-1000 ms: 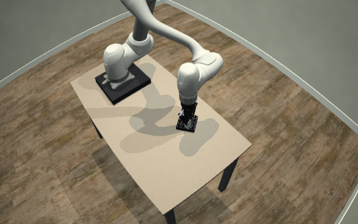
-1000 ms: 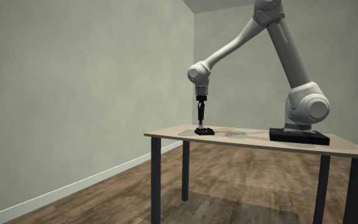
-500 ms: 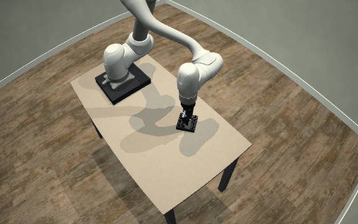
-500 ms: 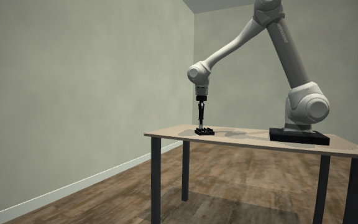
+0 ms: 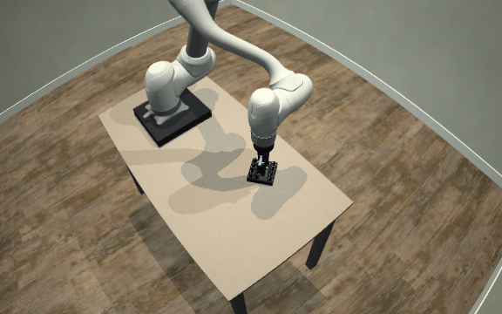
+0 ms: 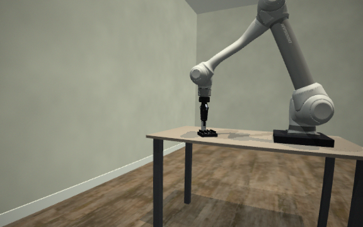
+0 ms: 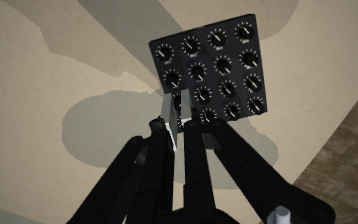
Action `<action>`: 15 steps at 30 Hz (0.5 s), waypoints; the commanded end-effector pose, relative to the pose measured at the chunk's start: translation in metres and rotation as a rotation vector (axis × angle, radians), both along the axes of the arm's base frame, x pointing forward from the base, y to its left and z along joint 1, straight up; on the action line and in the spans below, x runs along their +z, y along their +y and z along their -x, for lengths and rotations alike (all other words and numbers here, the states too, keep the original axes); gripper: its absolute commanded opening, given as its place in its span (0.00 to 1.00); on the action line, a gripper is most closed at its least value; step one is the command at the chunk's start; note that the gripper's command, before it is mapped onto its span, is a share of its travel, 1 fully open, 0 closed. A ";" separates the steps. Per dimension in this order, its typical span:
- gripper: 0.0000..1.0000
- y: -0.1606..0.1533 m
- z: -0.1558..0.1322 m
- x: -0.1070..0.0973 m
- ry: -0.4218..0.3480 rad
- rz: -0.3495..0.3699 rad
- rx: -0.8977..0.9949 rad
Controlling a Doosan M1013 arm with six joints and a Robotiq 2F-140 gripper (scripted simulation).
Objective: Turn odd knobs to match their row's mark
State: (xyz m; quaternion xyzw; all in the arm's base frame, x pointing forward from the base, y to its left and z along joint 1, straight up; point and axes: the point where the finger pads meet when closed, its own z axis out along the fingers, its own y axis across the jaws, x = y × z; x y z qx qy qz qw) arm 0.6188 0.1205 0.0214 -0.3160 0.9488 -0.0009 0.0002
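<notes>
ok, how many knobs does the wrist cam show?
15: 14 knobs clear across the knob box, one half behind the fingers. That one looks pinched between them; the sixteenth, corner knob, is mostly hidden.

Knob box (image 5: 263, 173) mid-table (image 5: 234, 244), arm base plate (image 5: 199, 114) at far end.

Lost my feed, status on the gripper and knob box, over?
Gripper down on knob box, fingers clamped on an edge knob next to a corner one. Box flat on table. Nothing in the way.
</notes>
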 end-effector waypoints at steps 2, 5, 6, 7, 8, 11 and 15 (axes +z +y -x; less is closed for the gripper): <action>0.05 0.000 0.000 0.000 0.000 -0.001 0.032; 0.05 0.000 0.000 0.000 0.000 -0.001 0.045; 0.05 0.000 0.000 0.000 0.000 -0.001 0.045; 0.05 0.000 0.000 0.000 0.000 -0.001 0.050; 0.05 0.000 0.000 0.000 0.000 -0.001 0.054; 0.05 0.000 0.000 0.000 0.000 -0.001 0.065; 0.05 0.000 0.000 0.000 0.000 -0.001 0.072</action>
